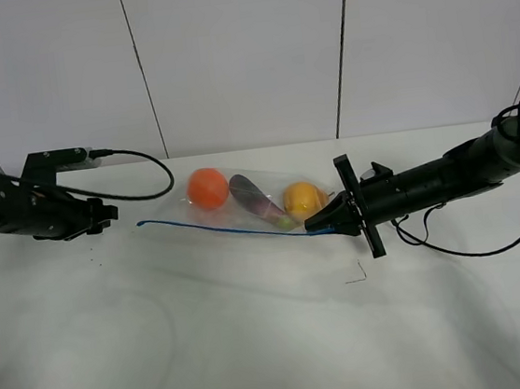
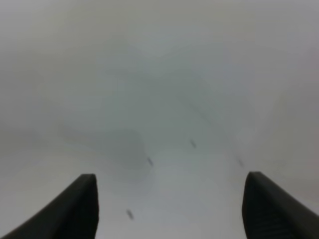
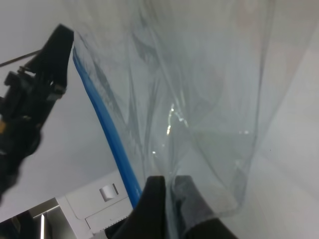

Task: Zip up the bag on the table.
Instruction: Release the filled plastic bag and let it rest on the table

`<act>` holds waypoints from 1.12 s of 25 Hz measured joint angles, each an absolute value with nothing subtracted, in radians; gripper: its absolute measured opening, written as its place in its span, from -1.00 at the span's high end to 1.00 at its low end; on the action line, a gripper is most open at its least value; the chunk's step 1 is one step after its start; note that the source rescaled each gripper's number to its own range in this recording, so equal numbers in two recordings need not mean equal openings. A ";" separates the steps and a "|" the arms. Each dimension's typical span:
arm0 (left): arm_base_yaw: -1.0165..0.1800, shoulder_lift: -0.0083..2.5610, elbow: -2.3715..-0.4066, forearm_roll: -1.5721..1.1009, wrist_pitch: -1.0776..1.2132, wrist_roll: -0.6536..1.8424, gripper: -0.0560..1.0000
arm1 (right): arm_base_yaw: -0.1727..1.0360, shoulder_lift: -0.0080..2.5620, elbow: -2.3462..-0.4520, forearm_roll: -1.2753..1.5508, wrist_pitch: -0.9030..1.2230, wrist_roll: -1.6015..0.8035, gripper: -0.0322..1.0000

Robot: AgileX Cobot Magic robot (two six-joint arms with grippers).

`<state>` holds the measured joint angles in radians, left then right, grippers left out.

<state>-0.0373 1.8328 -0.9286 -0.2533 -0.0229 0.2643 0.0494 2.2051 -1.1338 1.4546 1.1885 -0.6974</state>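
The clear bag [image 1: 251, 200] lies on the white table [image 1: 258, 345], holding an orange fruit [image 1: 207, 187], a purple eggplant [image 1: 256, 200] and a yellow fruit [image 1: 304, 199]. Its blue zip strip [image 1: 217, 227] runs along the near edge. My right gripper [image 1: 321, 227] is shut on the bag's right corner by the strip; the right wrist view shows its fingers [image 3: 158, 199] pinching the plastic [image 3: 199, 99] beside the blue strip [image 3: 109, 134]. My left gripper [image 1: 105, 215] is open and empty, left of the strip's free end; its fingers [image 2: 75, 206] frame only bare table.
A black cable [image 1: 139, 166] loops from the left arm near the bag's left side. Another cable [image 1: 473, 245] hangs off the right arm onto the table. A small dark mark [image 1: 356, 276] lies on the table in front of the right gripper.
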 joint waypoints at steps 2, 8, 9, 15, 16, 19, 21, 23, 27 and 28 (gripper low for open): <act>-0.032 1.827 -1.009 -0.252 0.236 0.235 -0.88 | 0.049 2.205 -1.134 1.455 1.188 -0.697 0.94; -0.032 1.827 -1.206 -0.144 0.712 0.007 -0.88 | 0.049 2.205 -1.134 1.455 1.188 -0.697 0.94; -0.032 1.827 -1.233 -0.108 0.757 -0.036 -0.88 | 0.049 2.205 -1.134 1.455 1.188 -0.697 0.94; -0.032 1.827 -1.367 0.000 1.000 -0.113 -0.88 | 0.049 2.205 -1.134 1.454 1.187 -0.697 0.94; -0.032 1.827 -1.381 0.000 1.050 -0.114 -0.88 | 0.049 2.205 -1.134 1.453 1.187 -0.697 0.94; -0.032 1.826 -1.394 0.000 1.165 -0.115 -0.88 | 0.049 2.205 -1.134 1.453 1.187 -0.697 0.94; -0.032 1.820 -1.394 0.000 1.176 -0.109 -0.88 | 0.049 2.205 -1.134 1.453 1.187 -0.697 0.94; -0.032 1.799 -1.385 0.000 1.176 -0.090 -0.88 | 0.049 2.205 -1.134 1.452 1.187 -0.697 0.94; -0.032 1.690 -1.292 0.000 1.176 -0.058 -0.88 | 0.049 2.205 -1.134 1.452 1.187 -0.697 0.94; -0.032 1.650 -1.254 0.000 1.176 -0.056 -0.88 | 0.049 2.205 -1.134 1.452 1.187 -0.697 0.94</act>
